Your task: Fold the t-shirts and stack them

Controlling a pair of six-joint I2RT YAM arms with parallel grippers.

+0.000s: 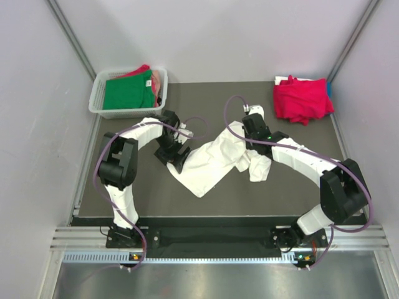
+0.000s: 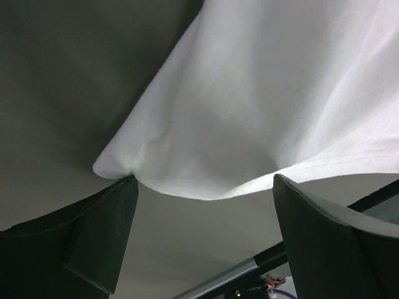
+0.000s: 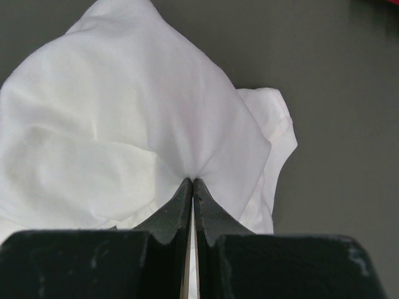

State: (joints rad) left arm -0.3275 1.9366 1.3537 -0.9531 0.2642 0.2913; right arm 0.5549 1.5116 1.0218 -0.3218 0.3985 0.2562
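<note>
No legible txt, labels or nos. anywhere in view

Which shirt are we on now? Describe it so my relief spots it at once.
Look at the middle of the dark tabletop. The white shirt lies crumpled there, pinched in the right claw. It is the only white one: the green shirt sits in the basket, the red pile lies far right.

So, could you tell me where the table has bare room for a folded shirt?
Bare table: the far edge between the white basket and the crimson t-shirt pile, and the near edge before the white t-shirt. Crowded centre: that shirt, left gripper, right gripper.
</note>
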